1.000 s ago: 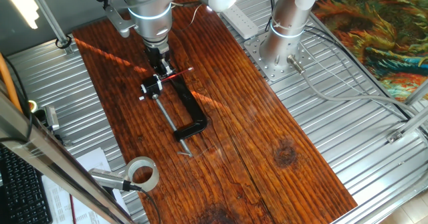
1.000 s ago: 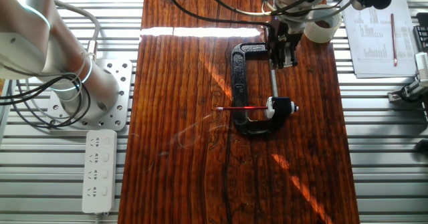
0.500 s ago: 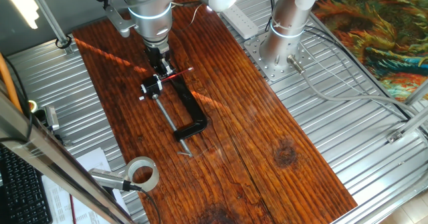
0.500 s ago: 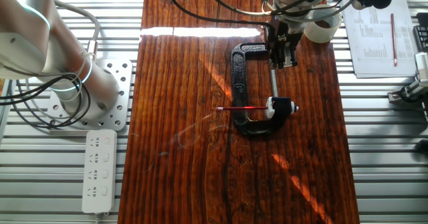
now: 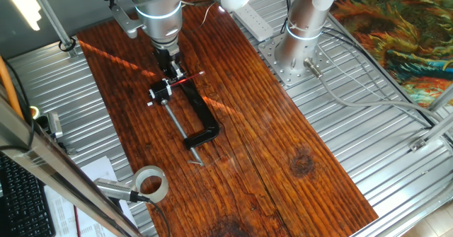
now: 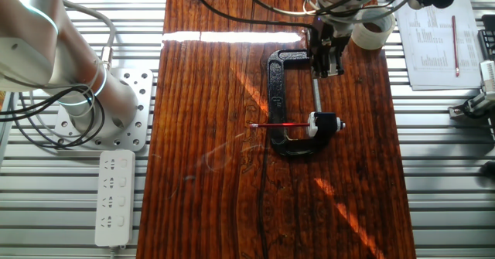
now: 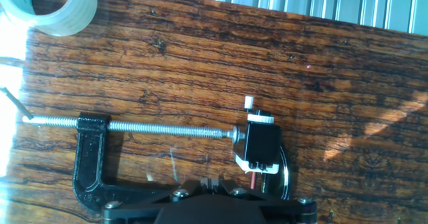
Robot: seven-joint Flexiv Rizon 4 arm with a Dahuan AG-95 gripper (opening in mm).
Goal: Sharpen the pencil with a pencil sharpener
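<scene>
**Clamp rig mid-board, gripper above it**

Gripper (image 6: pixel 326 58) hovers over black C-clamp (image 6: pixel 280 104); fingers are shut. Thin red pencil (image 6: pixel 277 125) lies crosswise at clamp's jaw end, its end in small black-and-white sharpener (image 6: pixel 325 123), mid-width of plank table (image 6: pixel 209 197). Bare grained wood beyond. Threaded grey screw rod (image 7: pixel 160 126). Tape roll (image 5: pixel 151 183) near one corner.
</scene>
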